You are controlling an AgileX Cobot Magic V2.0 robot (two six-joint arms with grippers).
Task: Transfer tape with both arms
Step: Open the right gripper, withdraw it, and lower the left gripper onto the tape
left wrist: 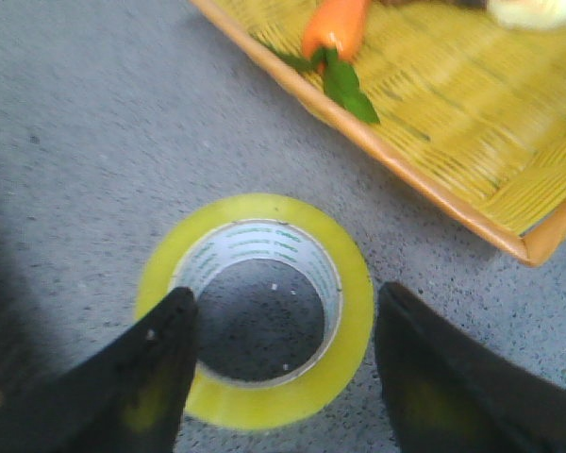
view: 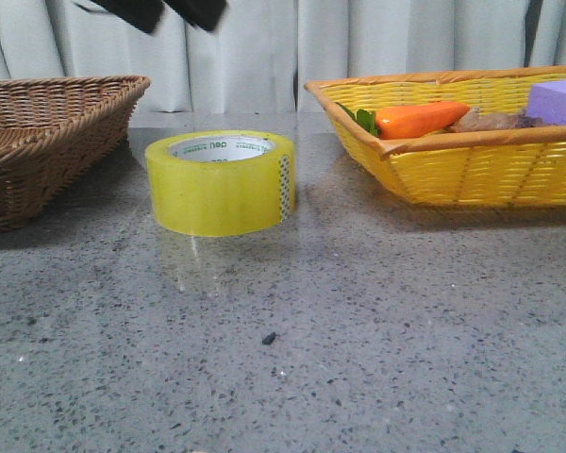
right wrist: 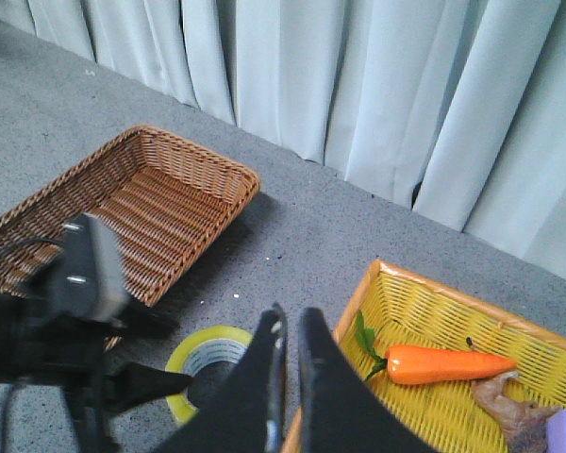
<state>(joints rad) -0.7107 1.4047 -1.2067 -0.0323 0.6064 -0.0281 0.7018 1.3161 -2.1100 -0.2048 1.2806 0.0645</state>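
The tape [view: 220, 184], a wide yellow roll with a white, green-printed core and a checkered patch on its side, lies flat on the grey table between two baskets. My left gripper [view: 174, 14] hangs open above it, and only its black fingertips show at the top of the front view. In the left wrist view the left gripper [left wrist: 285, 294] is open, one finger over the roll's rim and the other outside the tape [left wrist: 351, 283]. My right gripper [right wrist: 291, 313] is shut and empty, high above the table, with the tape [right wrist: 208, 344] far below it.
An empty brown wicker basket [view: 38, 132] stands to the left of the tape. A yellow basket [view: 472, 170] at the right holds an orange carrot [view: 420, 118], a purple block [view: 558, 99] and a brownish item. A grey curtain hangs behind.
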